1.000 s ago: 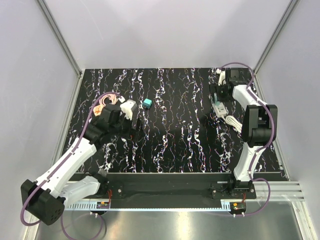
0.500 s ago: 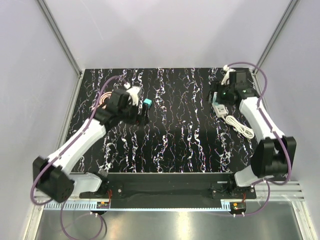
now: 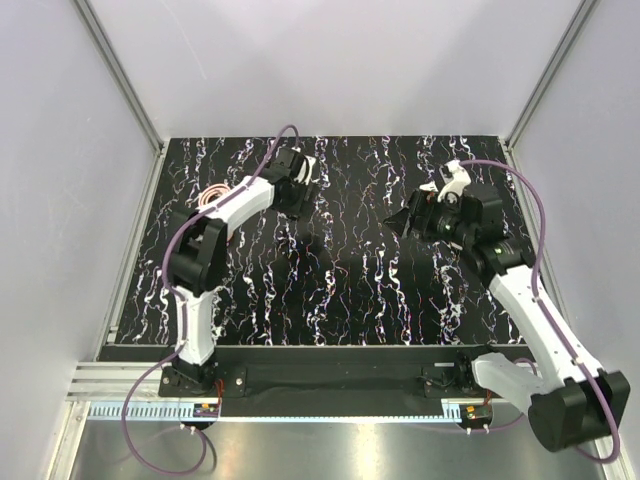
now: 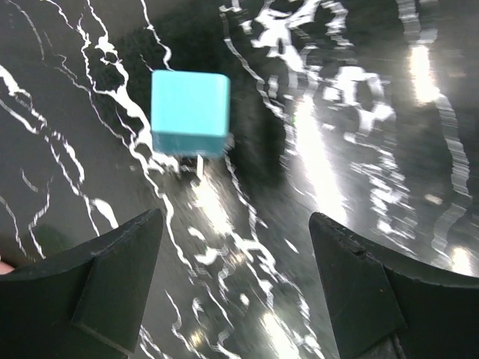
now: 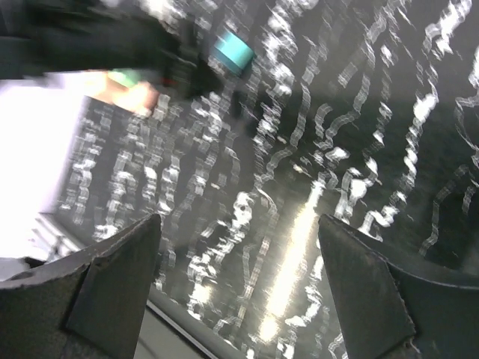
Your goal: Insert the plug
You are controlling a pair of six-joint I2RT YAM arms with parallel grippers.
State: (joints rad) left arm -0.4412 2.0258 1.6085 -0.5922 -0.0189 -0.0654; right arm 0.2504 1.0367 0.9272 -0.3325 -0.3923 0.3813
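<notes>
left gripper (image 4: 236, 224) hovering over black marbled table (image 4: 374, 149), fingers spreading wide, gripping nothing, teal plug (image 4: 189, 112) sitting on table just ahead of fingertips, slightly left of centre, untouched, right gripper (image 5: 239, 224) also gaping wide, empty, plug showing well ahead, blurred

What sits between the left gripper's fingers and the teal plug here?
Nothing: in the left wrist view, only bare marbled table separates the open left gripper from the plug.

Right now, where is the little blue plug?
In the left wrist view the plug sits on the marbled table, left of centre, just ahead of the left arm's open jaws; from overhead that arm hides it.
</notes>
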